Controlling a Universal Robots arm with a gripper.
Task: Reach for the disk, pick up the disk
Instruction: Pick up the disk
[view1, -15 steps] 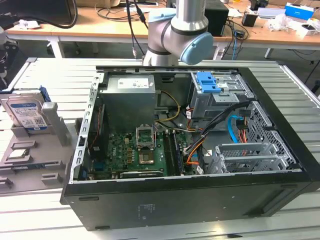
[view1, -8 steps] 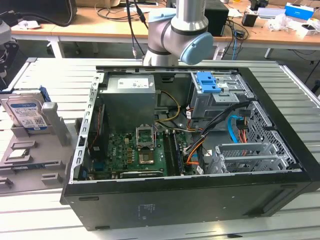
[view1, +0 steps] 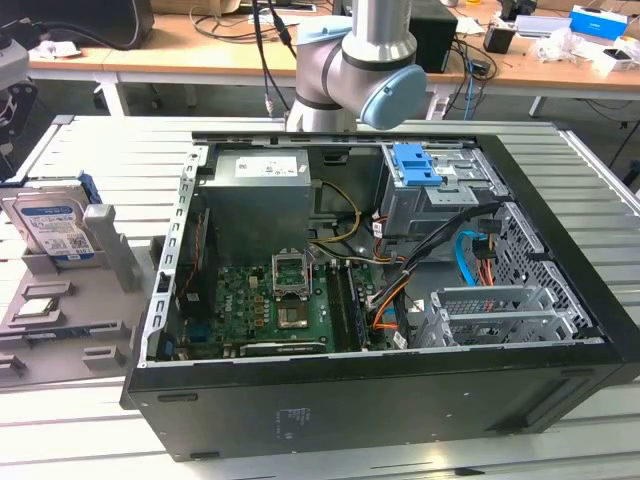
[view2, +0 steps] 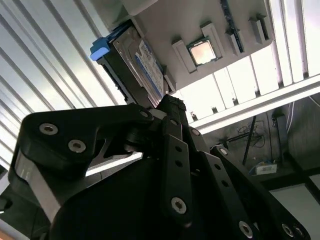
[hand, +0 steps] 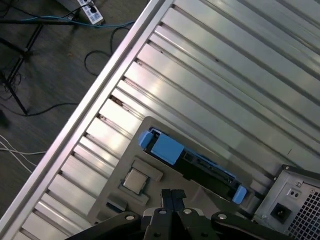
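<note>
Slatted metal table (view1: 110, 150), disk (view1: 55, 225) upright in grey holder (view1: 115, 250), lower edge hidden, gripper (hand: 172, 194) pinched narrow, empty, apart from disk

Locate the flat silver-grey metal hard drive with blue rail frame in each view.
Exterior view: the disk stands propped in the grey holder, at the exterior view's left of the open black computer case.
Second wrist view: the disk shows its label face.
First wrist view: the disk edge-on, blue frame showing.
Shared landmark: the small square silver chip on the holder.
</note>
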